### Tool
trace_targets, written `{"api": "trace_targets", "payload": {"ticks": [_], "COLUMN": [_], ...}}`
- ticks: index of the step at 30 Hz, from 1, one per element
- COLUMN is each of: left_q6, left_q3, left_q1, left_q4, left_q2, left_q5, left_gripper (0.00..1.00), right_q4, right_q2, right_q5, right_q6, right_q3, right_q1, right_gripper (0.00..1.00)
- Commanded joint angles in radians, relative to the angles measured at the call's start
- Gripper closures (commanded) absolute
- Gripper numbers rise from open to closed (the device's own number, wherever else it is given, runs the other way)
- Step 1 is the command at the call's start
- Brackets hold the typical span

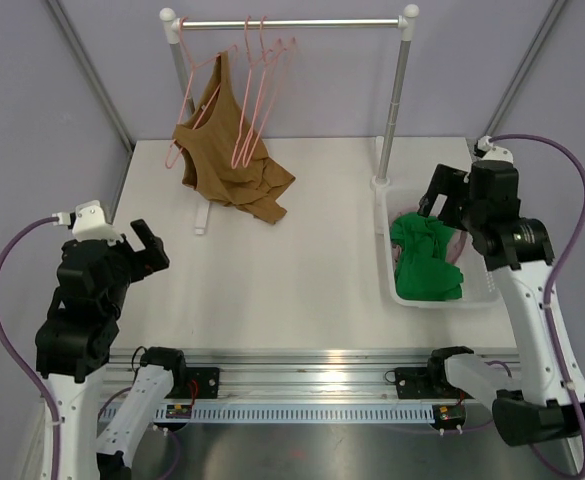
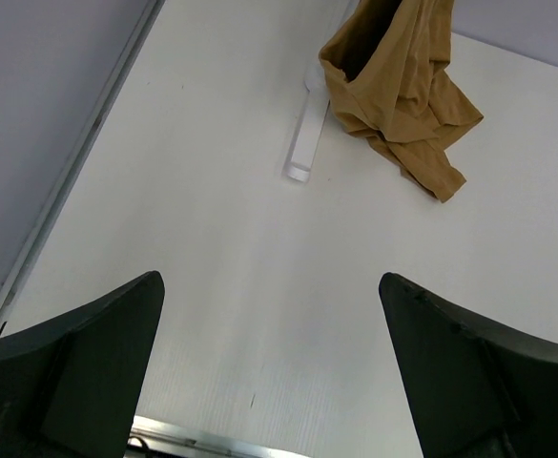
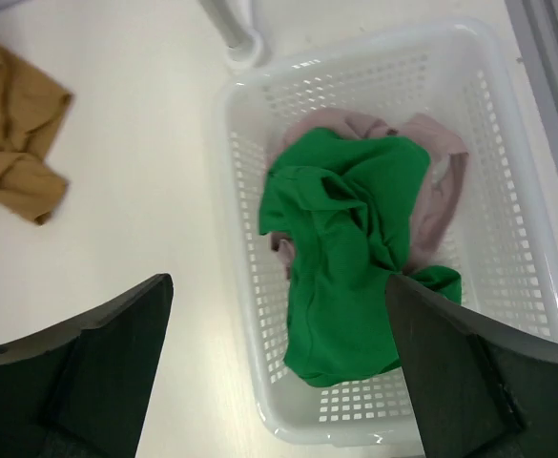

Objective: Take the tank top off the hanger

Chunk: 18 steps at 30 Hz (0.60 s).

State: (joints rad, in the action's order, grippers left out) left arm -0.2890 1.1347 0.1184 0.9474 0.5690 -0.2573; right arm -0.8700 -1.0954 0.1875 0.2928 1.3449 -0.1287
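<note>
A brown tank top (image 1: 227,160) hangs by one strap from a pink hanger (image 1: 194,85) on the rail, and its lower half lies crumpled on the table. It also shows in the left wrist view as the brown tank top (image 2: 398,91), and at the left edge of the right wrist view as the brown tank top (image 3: 11,134). My left gripper (image 1: 144,250) is open over bare table near the left front, far from the top. My right gripper (image 1: 434,205) hovers open above the basket, holding nothing.
A white basket (image 1: 387,265) at the right holds a green garment (image 3: 345,248) on top of a pale pink one (image 3: 436,181). Two bare pink hangers (image 1: 262,90) hang on the rail (image 1: 292,22). The rack's right post (image 1: 397,110) stands just behind the basket.
</note>
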Motion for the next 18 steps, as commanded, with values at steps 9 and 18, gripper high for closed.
{"api": "trace_targets", "payload": {"ticks": [9,18], "left_q6": [0.034,0.036], "left_q3": [0.169,0.047], "left_q1": [0.069,0.178], "left_q4": [0.192,0.206], "left_q2": [-0.006,-0.142], "left_q5": [-0.068,-0.097], "left_gripper": [0.01,0.01], "right_q4": [-0.271,-0.331], "right_q2": [0.331,0.618], "right_q5": [-0.114,-0.100], "right_q6": [-0.130,-0.191], "right_q3": [0.132,0.074], "right_q1": [-0.066,-0.147], "right_gripper": [0.00,0.01]}}
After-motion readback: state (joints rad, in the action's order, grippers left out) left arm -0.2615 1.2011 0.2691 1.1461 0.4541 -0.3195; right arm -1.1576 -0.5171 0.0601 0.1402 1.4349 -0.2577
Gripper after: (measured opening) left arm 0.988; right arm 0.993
